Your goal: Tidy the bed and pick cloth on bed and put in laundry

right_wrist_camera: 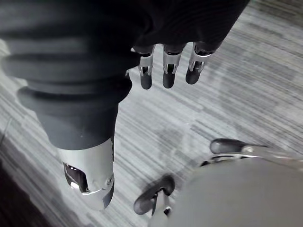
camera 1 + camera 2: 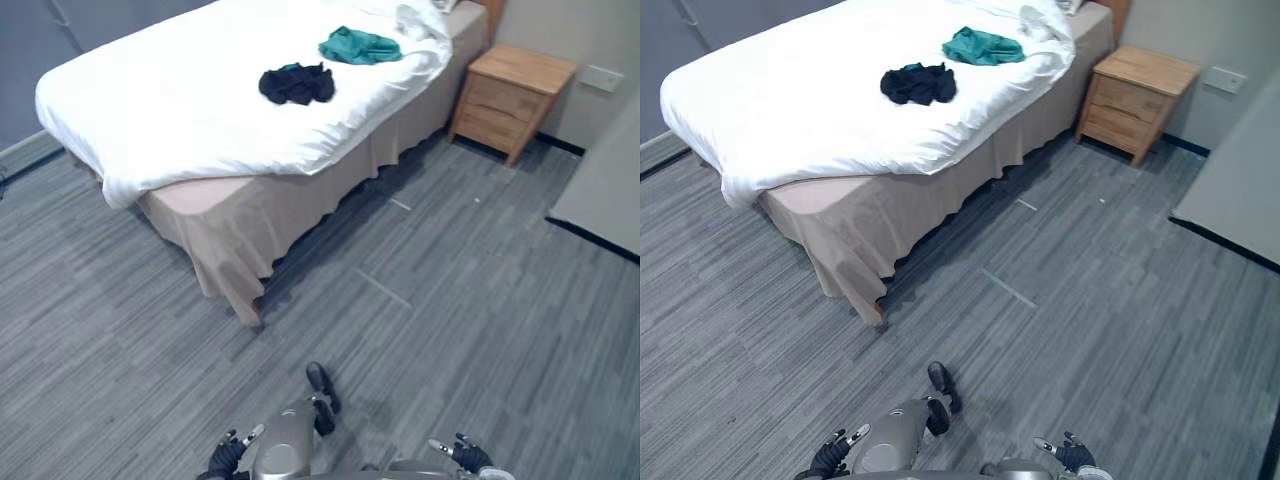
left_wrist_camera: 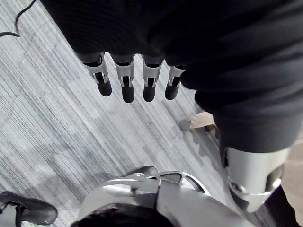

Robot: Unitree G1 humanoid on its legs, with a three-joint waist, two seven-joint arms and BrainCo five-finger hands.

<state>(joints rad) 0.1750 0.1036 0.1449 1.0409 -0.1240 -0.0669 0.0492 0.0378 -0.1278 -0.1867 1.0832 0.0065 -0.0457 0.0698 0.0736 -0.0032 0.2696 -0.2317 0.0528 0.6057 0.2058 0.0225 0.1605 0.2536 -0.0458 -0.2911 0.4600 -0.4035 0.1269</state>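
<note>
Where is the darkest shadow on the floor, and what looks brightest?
Left eye view: the darkest shadow lies on the floor beneath the bed skirt, stretching toward the nightstand. Right eye view: the white duvet is brightest, nearly hiding its folds; the black cloth and green cloth stand out on it.

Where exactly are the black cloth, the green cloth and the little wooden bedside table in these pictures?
black cloth [image 2: 297,85], left eye view, middle of the crumpled heap.
green cloth [image 2: 360,46], left eye view, centre of the bundle.
wooden bedside table [image 2: 524,68], left eye view, on its top.
</note>
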